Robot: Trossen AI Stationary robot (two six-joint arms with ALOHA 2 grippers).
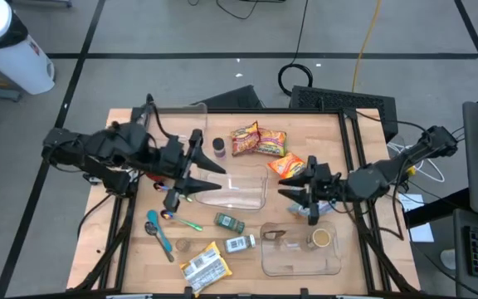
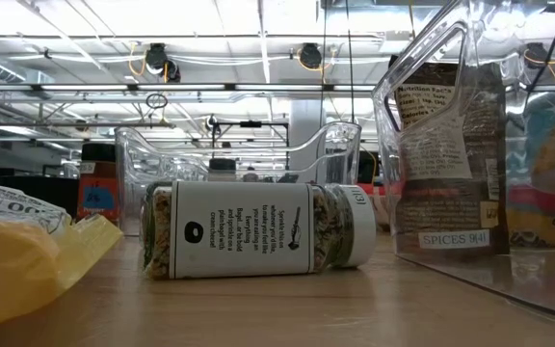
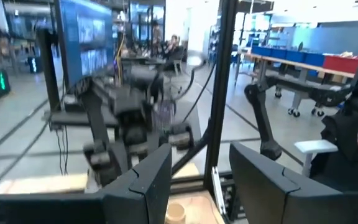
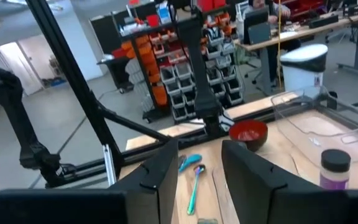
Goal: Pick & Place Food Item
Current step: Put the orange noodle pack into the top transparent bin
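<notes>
1. Risk first: my right gripper (image 1: 293, 191) sits well above the level of the orange crinkly snack bag (image 1: 286, 166), fingers parted with nothing between them in its wrist view. If I close early I'd probably just close on air.
2. Left gripper (image 1: 214, 178) hovers over the clear plastic bin (image 1: 251, 195), fingers apart, empty. It could bump the bin's wall.
3. Surface: pale wooden tabletop (image 1: 139, 249), cluttered; a labelled spice jar (image 2: 258, 230) lies on its side.
4. Room: open workshop, shelving, benches, someone seated far back.

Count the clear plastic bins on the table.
3: one bin at the back left corner, one bin mid-table by the left arm, one bin at the near right edge, holding small items. Arms may hide more.
</notes>
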